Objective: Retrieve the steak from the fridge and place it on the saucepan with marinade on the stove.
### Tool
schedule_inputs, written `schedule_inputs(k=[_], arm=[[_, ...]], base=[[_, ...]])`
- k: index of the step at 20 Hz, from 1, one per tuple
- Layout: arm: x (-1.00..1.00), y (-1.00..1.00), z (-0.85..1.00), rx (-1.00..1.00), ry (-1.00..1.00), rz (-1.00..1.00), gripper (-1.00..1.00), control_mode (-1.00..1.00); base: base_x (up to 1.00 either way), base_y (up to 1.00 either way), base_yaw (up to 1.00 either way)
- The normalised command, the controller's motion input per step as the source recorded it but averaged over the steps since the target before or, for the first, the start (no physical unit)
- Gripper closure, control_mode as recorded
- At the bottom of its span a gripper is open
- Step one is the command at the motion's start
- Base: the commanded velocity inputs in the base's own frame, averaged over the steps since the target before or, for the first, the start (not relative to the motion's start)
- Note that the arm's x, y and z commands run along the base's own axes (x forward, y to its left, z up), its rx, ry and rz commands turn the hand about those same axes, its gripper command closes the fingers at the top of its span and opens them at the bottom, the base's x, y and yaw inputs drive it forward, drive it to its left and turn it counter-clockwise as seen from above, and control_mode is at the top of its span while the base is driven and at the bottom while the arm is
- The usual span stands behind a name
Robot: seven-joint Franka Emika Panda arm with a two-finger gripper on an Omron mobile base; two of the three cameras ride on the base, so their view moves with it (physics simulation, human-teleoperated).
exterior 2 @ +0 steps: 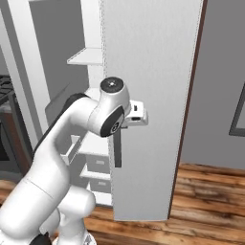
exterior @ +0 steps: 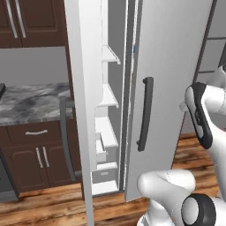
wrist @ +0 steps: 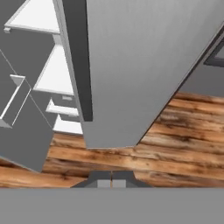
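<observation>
Fridge [exterior: 167, 66]: left door swung open, right door closed; white shelves show in the gap, with no steak visible on them.
Arm: bent, hand raised level with the right door's handle [exterior: 145, 112].
Gripper [wrist: 111, 180]: at 6 o'clock in the hand view, fingertips pressed together, holding nothing.
Counter [exterior: 31, 101]: at 9 o'clock in the left base view, above dark cabinets.

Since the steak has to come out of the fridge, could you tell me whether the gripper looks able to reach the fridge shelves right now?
Probably not yet. The shut gripper sits outside the right fridge door, which stands between it and the shelves; the open gap lies off to one side.
</observation>
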Motion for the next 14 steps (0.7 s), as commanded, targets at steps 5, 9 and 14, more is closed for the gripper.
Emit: schedule_inputs(k=[5, 9, 14], arm=[[-0.29, 0.33, 0.00, 0.00, 0.00, 0.04, 1.00, -1.00], [0.00, 0.45, -0.02, 0.00, 0.00, 0.11, 1.00, -1.00], [0.01, 0.71, -0.01, -0.05, 0.02, 0.14, 1.00, -1.00]], base=[[0.00, 0.00, 0.00], [0.00, 0.00, 0.00], [0.00, 0.00, 0.00]])
